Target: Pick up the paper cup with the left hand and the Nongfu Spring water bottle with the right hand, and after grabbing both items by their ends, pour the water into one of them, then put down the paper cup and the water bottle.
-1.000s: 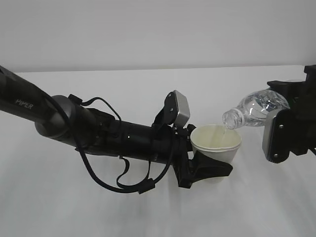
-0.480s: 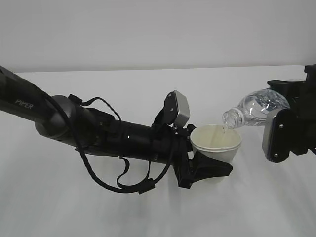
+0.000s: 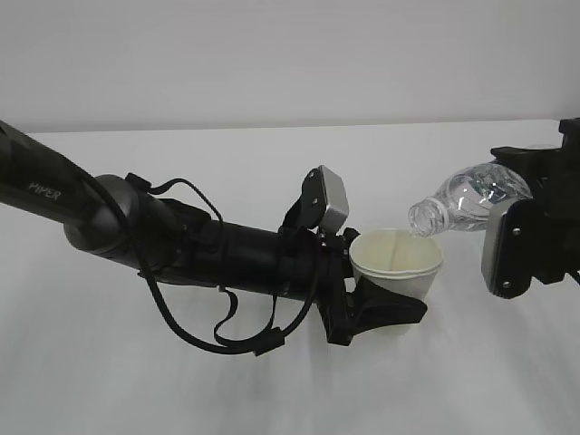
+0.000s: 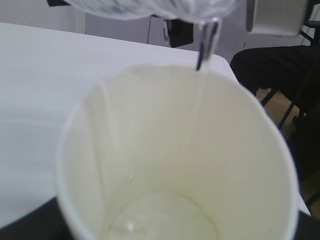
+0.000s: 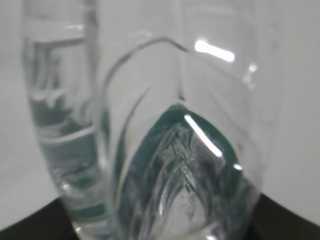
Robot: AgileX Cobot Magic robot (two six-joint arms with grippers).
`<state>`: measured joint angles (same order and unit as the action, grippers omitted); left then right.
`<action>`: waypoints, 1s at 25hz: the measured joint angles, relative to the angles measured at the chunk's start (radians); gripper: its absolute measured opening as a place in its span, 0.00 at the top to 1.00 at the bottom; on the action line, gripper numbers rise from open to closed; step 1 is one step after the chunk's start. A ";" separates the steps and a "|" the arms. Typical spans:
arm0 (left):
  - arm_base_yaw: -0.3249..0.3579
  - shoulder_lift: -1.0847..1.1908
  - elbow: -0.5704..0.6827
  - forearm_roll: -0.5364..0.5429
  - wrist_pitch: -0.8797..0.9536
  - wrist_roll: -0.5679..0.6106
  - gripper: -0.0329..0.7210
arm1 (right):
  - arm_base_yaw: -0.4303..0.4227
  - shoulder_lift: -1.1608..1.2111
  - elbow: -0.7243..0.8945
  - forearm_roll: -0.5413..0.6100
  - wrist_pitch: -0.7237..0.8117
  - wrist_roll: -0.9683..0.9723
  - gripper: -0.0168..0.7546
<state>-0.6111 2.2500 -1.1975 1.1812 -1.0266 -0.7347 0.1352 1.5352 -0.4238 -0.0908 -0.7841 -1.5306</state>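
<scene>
The white paper cup (image 3: 396, 263) stands upright above the table with my left gripper (image 3: 385, 310) shut on its lower body. The clear Nongfu Spring water bottle (image 3: 464, 199) lies tilted, its open mouth just over the cup's right rim, and my right gripper (image 3: 526, 186) is shut on its base end. In the left wrist view the paper cup (image 4: 165, 150) fills the frame. A thin stream of water (image 4: 200, 95) falls from the bottle (image 4: 150, 6) at the top edge into a shallow pool. The bottle (image 5: 165, 150) fills the right wrist view, its green label showing through.
The white table (image 3: 272, 390) runs under both arms to a pale wall behind. Cables loop below the left arm (image 3: 217, 326). Past the table's edge, the left wrist view shows a dark chair (image 4: 280, 75).
Both arms hold still with cup and bottle as before. The thread of water under the bottle's mouth looks fainter in the exterior view.
</scene>
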 joint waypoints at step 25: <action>0.000 0.000 0.000 0.000 -0.004 0.000 0.34 | 0.000 0.000 0.000 0.000 -0.006 -0.007 0.45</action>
<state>-0.6111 2.2500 -1.1975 1.1812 -1.0307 -0.7347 0.1352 1.5352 -0.4238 -0.0906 -0.7897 -1.5371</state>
